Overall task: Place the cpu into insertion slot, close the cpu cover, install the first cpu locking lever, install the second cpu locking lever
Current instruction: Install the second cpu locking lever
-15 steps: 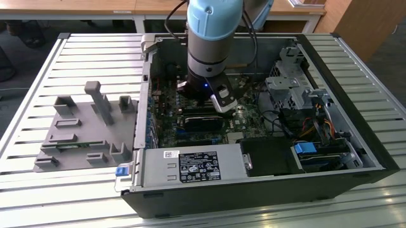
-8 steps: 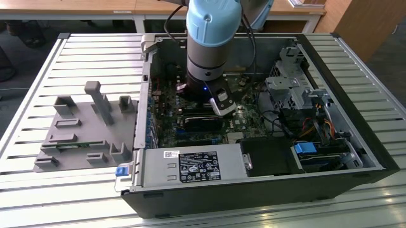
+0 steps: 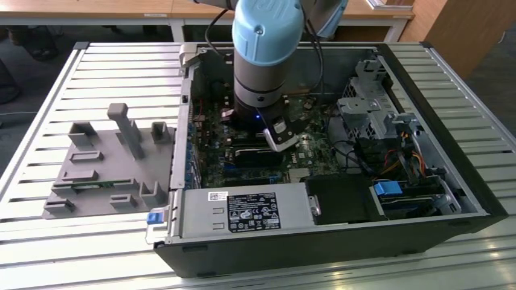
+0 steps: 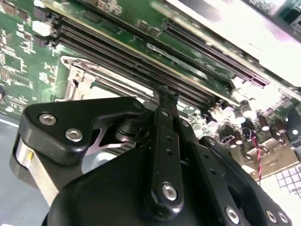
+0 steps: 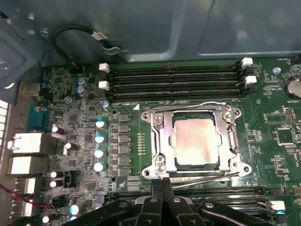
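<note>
In the first wrist view the cpu (image 5: 195, 141), a dull silver square, lies in the insertion slot (image 5: 207, 166) on the green motherboard. The silver cpu cover (image 5: 160, 141) is folded down flat around it. One wire locking lever (image 5: 188, 104) runs along the cover's side by the memory slots. A second locking lever (image 5: 211, 175) runs along the opposite side. My gripper (image 5: 162, 182) is shut, its black fingertips at the end of that second lever, holding nothing that shows. The second wrist view has the shut fingers (image 4: 164, 101) pointing at the socket frame (image 4: 77, 80). In the exterior view the gripper (image 3: 278, 144) reaches down into the open case.
Long black memory slots (image 5: 174, 80) run beside the socket, and a row of capacitors (image 5: 99, 139) stands on its other side. The case wall (image 5: 141, 28) rises behind the board. Outside the case, a grey fixture plate (image 3: 105, 163) lies at the exterior view's left; the power supply (image 3: 241, 211) sits in front.
</note>
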Robot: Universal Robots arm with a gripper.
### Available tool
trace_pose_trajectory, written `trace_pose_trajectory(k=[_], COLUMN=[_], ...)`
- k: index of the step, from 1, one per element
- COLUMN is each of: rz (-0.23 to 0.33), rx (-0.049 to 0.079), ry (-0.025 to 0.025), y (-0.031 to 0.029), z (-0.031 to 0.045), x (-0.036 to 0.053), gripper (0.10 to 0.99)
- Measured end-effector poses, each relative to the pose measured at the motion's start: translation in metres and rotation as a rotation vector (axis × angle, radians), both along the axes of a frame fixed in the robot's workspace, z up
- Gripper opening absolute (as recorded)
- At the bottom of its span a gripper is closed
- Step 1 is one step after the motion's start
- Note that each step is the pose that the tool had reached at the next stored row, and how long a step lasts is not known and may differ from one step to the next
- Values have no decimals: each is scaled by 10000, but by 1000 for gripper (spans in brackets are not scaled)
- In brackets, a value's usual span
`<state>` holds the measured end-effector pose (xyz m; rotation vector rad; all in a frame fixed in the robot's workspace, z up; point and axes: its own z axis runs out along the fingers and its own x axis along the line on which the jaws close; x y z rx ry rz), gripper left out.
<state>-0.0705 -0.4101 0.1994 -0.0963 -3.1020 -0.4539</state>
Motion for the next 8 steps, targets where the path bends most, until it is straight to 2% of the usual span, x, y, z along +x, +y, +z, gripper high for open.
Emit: trace_pose_trajectory(k=[8], rz=[-1], rx=[110], ry=[-13], y=[-1], z=[-33], x=[-24], gripper=[106])
